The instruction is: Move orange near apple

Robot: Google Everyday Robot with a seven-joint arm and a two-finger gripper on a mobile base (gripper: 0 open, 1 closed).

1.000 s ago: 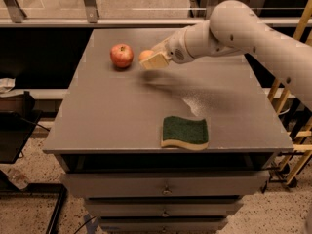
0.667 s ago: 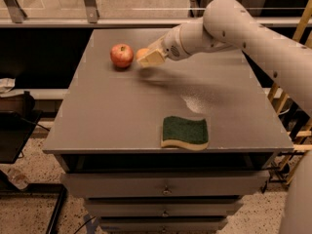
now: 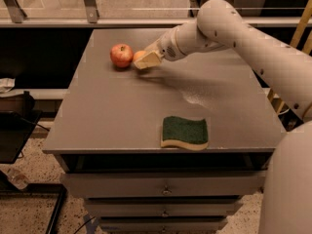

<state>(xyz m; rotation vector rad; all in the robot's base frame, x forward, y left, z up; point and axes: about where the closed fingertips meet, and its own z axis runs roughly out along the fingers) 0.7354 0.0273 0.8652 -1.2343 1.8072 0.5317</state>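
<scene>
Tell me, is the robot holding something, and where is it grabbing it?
The gripper, just right of the apple, seems to hold the orange, pinching its side away from the apple.

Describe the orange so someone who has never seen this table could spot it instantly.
On the far part of the grey table, the white arm's gripper reaches toward a red apple. The orange is right at the gripper, close beside the apple. It is smaller and plain orange, not red with yellowish patches.

apple 1 | orange 1 | sponge 1 | end effector 1, at orange
</scene>
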